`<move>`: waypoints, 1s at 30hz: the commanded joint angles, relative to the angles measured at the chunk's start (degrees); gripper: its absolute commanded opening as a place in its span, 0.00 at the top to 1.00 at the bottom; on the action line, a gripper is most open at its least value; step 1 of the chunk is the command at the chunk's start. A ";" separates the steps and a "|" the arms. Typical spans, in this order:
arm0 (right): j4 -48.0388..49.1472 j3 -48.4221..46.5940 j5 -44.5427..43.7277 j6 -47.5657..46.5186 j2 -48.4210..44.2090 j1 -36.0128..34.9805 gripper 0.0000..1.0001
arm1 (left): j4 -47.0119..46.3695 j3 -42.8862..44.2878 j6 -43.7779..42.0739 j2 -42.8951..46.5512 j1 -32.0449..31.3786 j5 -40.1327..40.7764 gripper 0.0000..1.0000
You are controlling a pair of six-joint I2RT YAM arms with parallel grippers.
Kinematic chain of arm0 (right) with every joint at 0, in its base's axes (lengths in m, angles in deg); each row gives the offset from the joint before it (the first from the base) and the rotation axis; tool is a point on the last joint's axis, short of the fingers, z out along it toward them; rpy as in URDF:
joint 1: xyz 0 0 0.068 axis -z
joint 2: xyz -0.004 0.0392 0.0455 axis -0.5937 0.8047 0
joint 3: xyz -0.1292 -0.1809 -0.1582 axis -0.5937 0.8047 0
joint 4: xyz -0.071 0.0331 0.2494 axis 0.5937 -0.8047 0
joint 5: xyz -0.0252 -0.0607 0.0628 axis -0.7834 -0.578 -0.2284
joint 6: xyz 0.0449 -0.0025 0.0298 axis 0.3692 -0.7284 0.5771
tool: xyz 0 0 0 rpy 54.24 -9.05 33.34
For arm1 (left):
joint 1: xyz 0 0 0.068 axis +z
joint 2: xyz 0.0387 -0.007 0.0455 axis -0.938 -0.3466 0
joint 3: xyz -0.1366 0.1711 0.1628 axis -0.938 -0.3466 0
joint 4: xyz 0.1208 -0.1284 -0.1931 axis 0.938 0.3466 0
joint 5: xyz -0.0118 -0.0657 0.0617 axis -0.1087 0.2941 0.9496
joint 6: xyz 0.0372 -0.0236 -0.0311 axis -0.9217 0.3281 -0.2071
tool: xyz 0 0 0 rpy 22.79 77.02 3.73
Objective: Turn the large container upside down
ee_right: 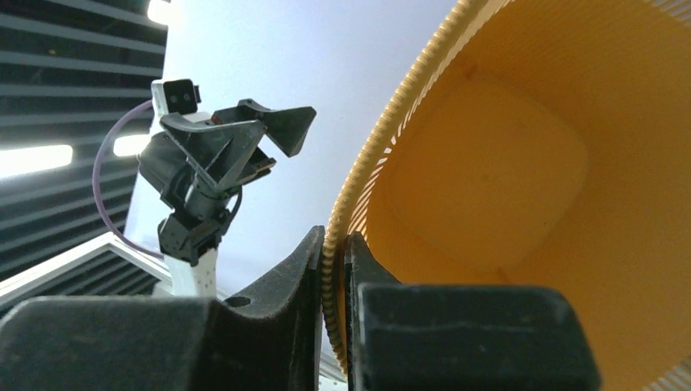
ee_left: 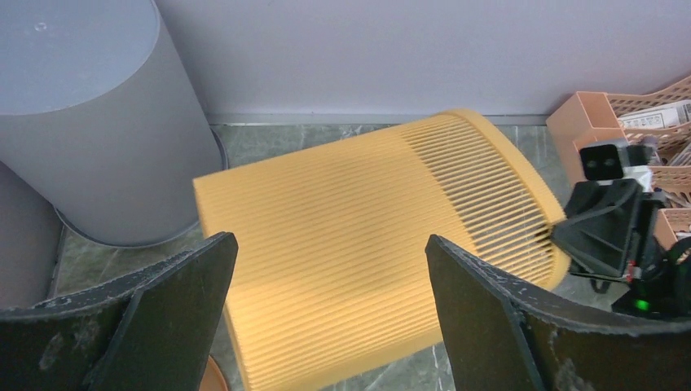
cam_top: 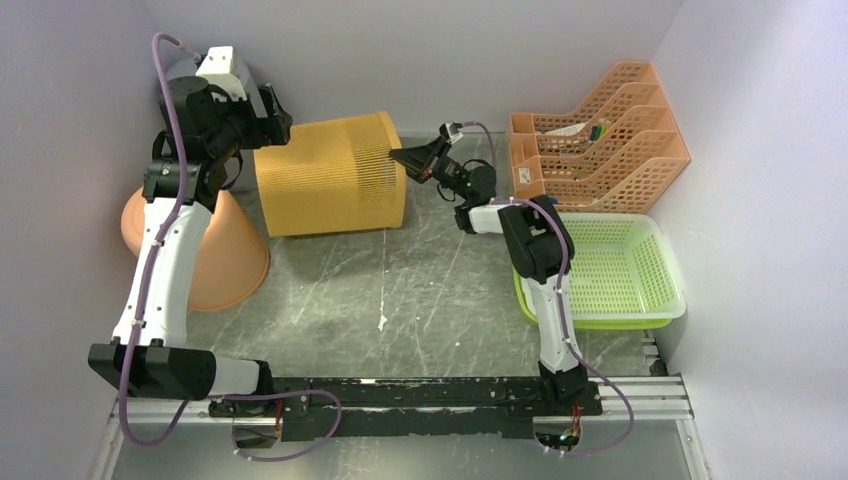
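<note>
Top view: yellow slatted wastebasket [cam_top: 330, 175] lies on its side at the back of the desk [cam_top: 420, 300], mouth twd the right arm. Left wrist view: left end effector [ee_left: 327, 243] gapes wide over the closed-base end, holding nothing. Right wrist view: right end effector [ee_right: 334, 244] is narrow, pinching the thin rim. Looks light, flexy plastic. Rim's the obvious grip pt, tho it may bend.

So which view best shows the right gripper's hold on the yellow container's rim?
Right wrist: the right gripper is shut on the ribbed rim of the yellow container, one finger inside, one outside. Top external shows only that it meets the container's open end; left wrist shows its body at the rim, the contact hidden.
</note>
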State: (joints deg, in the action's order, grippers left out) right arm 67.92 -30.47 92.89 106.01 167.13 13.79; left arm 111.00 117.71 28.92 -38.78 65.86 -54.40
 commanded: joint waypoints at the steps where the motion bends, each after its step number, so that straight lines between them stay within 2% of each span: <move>1: 17.94 -4.11 -7.39 4.47 2.87 -2.14 1.00 | 0.15 1.97 -0.82 -0.40 -0.19 1.15 0.01; 11: 17.79 15.23 -1.68 -1.48 -2.17 5.35 1.00 | 0.34 1.02 -1.41 -0.29 -0.19 1.75 0.01; 19: 14.27 17.53 4.06 -5.24 -4.52 12.83 1.00 | -0.19 1.36 -0.93 -1.77 -0.19 1.06 0.01; 24: 5.68 18.89 7.57 -12.59 -7.15 15.04 1.00 | -0.44 1.28 -0.91 -2.02 -0.19 0.99 0.01; 30: -9.88 18.75 9.28 -23.54 -10.79 17.56 0.99 | -0.54 0.20 -1.15 -2.02 -0.23 1.08 0.01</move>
State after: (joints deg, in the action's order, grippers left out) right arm 67.66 -12.44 99.42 93.45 158.41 29.20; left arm 111.18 117.84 28.24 -41.01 65.86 -53.44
